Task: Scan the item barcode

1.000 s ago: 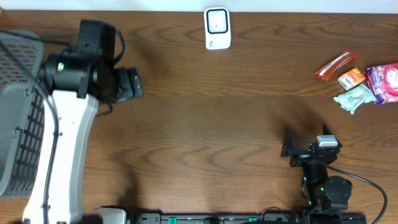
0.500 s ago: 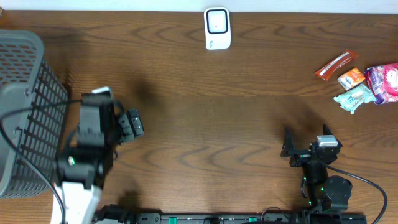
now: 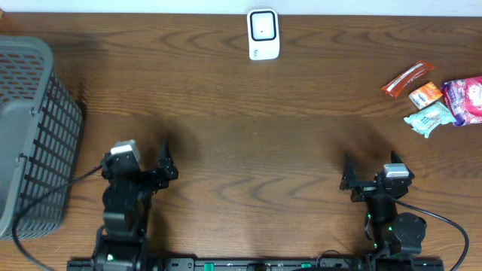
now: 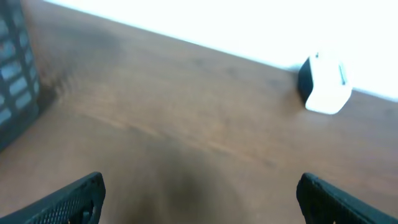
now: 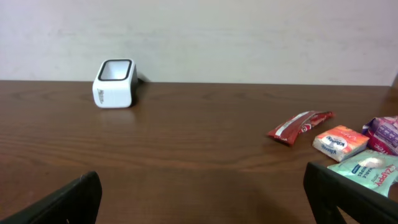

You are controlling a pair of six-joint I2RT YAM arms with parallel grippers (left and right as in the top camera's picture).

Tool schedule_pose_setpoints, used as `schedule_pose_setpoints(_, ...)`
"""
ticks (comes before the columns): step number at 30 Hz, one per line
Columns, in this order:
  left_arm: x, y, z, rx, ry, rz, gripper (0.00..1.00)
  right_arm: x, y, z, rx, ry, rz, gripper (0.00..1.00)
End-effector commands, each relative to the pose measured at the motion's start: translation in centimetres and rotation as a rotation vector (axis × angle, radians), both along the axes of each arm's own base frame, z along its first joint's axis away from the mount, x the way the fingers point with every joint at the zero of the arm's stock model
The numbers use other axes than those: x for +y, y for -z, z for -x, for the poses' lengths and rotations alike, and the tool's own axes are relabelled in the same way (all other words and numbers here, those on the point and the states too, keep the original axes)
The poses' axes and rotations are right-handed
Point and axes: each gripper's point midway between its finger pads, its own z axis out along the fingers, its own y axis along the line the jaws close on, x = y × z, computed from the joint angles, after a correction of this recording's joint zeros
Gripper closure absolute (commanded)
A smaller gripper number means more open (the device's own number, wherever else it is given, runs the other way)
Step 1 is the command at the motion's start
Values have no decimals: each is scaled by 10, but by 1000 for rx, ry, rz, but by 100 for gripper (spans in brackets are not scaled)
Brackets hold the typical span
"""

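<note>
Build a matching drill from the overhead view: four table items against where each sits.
Items:
1. white barcode scanner
2. grey mesh basket
3. red snack packet
4. teal snack packet

Places:
A. left edge of the table
B. right side, snack nearest the robot
C. far edge, middle
D. right side, snack farthest from the robot

Pairs: 1-C, 2-A, 3-D, 4-B

The brown wooden table carries a white scanner, a grey basket and snack packets.
</note>
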Motion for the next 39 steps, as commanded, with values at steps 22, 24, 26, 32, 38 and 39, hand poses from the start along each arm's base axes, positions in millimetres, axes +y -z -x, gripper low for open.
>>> schedule_pose_setpoints(22, 10, -52, 21, -411, -26, 0, 2, -2, 1, 0, 1, 9, -13, 1)
schedule_pose_setpoints(24, 5, -55, 21, -439, 11, -32, 2, -2, 1, 0, 1, 9, -13, 1)
schedule_pose_setpoints(26, -5, -55, 20, -473, 65, -68, 2, -2, 1, 0, 1, 9, -13, 1)
schedule_pose_setpoints(32, -5, -37, 17, -409, 70, -69, 2, -2, 1, 0, 1, 9, -13, 1)
schedule_pose_setpoints(38, -5, -12, 16, -307, 81, -122, 2, -2, 1, 0, 1, 9, -14, 1)
schedule_pose_setpoints(39, -5, -3, 16, -268, 86, -134, 2, -2, 1, 0, 1, 9, -13, 1)
